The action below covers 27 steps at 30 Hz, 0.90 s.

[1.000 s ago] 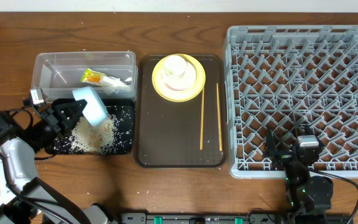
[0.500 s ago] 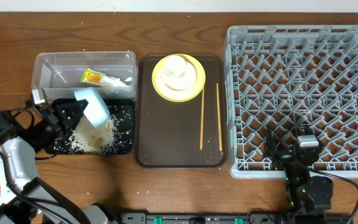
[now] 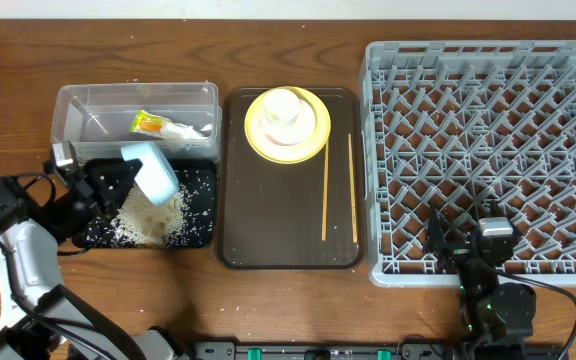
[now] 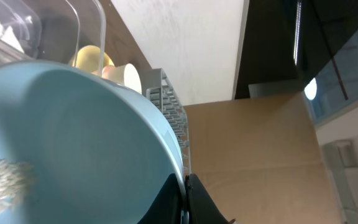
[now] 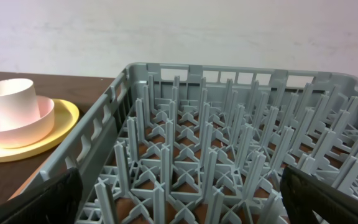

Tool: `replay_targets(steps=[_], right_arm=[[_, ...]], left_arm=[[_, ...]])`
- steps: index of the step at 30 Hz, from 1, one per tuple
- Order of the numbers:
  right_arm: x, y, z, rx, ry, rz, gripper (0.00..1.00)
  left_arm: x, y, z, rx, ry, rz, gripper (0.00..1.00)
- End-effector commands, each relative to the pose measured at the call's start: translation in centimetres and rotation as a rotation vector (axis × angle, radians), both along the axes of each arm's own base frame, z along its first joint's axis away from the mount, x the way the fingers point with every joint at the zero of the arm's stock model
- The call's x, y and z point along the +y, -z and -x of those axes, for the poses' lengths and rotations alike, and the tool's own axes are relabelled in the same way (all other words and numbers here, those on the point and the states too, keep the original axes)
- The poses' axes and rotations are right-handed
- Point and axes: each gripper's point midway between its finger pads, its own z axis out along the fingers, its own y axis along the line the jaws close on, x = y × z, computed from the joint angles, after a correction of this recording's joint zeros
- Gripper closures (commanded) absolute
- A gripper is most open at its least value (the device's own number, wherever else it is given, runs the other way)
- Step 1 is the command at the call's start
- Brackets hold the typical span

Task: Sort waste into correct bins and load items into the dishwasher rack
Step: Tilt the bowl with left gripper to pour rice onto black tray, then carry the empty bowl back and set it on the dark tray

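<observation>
Two wrappers, one snack wrapper (image 3: 148,123) and one white wrapper (image 3: 188,130), lie in the tub (image 3: 98,95) at far left; that part of the sorting looks done. Rice (image 3: 148,215) lies heaped and scattered in the black tray (image 3: 96,236) just near of the tub. The left gripper (image 3: 120,180) is clamped tight on the rim of the blue bowl (image 3: 150,170), which is tipped steeply over that heap (the wrist view shows what looks like a few grains clinging inside); emptying appears close to finished. The right gripper (image 5: 180,202) has its jaws spread wide with nothing between them, at the near edge of the rack (image 3: 373,160).

Loading is judged not yet begun; the rack holds nothing. On the brown tray (image 3: 268,220), between the bins and the rack: one plate (image 3: 318,140), one pink bowl (image 3: 286,140) on it, one cup (image 3: 283,107) in that bowl, and two chopsticks (image 3: 325,190) lying parallel to the right. Count outstanding for the rack: six items, the blue bowl included.
</observation>
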Motion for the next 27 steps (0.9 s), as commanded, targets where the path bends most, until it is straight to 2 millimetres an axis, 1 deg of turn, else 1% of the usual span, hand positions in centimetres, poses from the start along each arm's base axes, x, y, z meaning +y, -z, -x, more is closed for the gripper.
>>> replay_targets(steps=[1, 3, 5, 7, 9, 11, 14, 15, 18, 19, 21, 23, 24, 27], right_arm=[[-0.3, 0.1, 0.0, 0.004, 0.012, -0.003, 0.01], [-0.3, 0.1, 0.0, 0.004, 0.012, -0.003, 0.01], [-0.3, 0.1, 0.0, 0.004, 0.012, -0.003, 0.01], [-0.3, 0.1, 0.0, 0.004, 0.012, -0.003, 0.01], [-0.3, 0.1, 0.0, 0.004, 0.012, -0.003, 0.01], [-0.3, 0.1, 0.0, 0.004, 0.012, -0.003, 0.01], [-0.3, 0.1, 0.0, 0.004, 0.012, -0.003, 0.01], [-0.3, 0.1, 0.0, 0.004, 0.012, -0.003, 0.01], [-0.3, 0.1, 0.0, 0.004, 0.012, -0.003, 0.01], [-0.3, 0.1, 0.0, 0.004, 0.012, -0.003, 0.01], [-0.3, 0.1, 0.0, 0.004, 0.012, -0.003, 0.01], [-0.3, 0.1, 0.0, 0.004, 0.012, -0.003, 0.01], [-0.3, 0.1, 0.0, 0.004, 0.012, -0.003, 0.01], [-0.3, 0.1, 0.0, 0.004, 0.012, -0.003, 0.01]], left_arm=[[-0.5, -0.3, 0.2, 0.029, 0.011, 0.061, 0.94], [-0.3, -0.4, 0.0, 0.003, 0.011, 0.036, 0.94], [0.8, -0.5, -0.2, -0.041, -0.014, -0.005, 0.94], [1.1, -0.5, 0.0, 0.007, -0.029, 0.041, 0.94], [0.1, -0.3, 0.3, 0.055, -0.01, 0.086, 0.94], [-0.3, -0.3, 0.2, 0.045, 0.006, 0.076, 0.94], [0.5, -0.4, 0.0, 0.024, -0.014, 0.058, 0.94], [0.5, -0.4, 0.1, 0.05, -0.018, 0.082, 0.94], [-0.6, -0.3, 0.2, 0.085, 0.009, 0.113, 0.94], [-0.5, -0.4, 0.0, 0.068, 0.012, 0.097, 0.94], [0.2, -0.5, -0.3, 0.025, 0.0, 0.059, 0.94], [0.2, -0.5, -0.1, 0.064, -0.005, 0.095, 0.94], [-0.3, -0.4, 0.0, 0.081, 0.005, 0.109, 0.94], [-1.7, -0.3, 0.0, 0.045, 0.053, 0.072, 0.94]])
